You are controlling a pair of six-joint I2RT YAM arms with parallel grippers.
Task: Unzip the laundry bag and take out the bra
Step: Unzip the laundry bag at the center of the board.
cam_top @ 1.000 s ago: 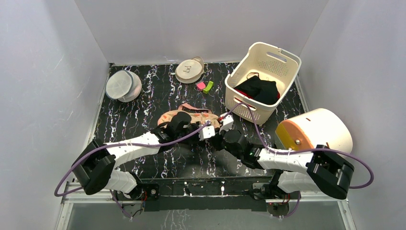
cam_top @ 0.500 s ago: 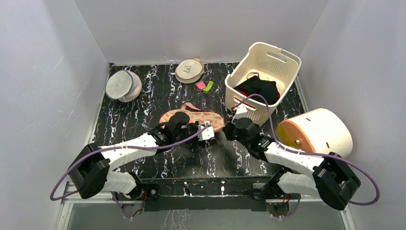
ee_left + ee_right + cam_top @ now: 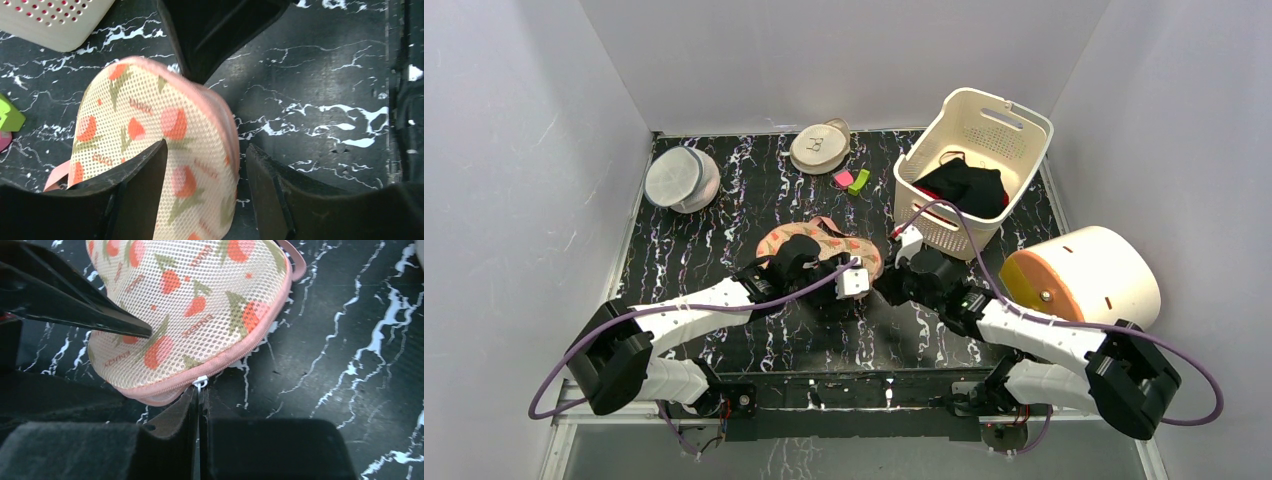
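Laundry bag lies lengthwise left-to-right.

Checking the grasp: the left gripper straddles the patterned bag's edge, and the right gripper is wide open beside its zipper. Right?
No: the right wrist view shows the right gripper shut on the zipper pull. The left gripper does straddle the edge of the laundry bag.

Right gripper fingers pressed together on the white zipper pull, laundry bag pink-trimmed, strawberry-printed mesh, black finger touching it, on a black marbled table.
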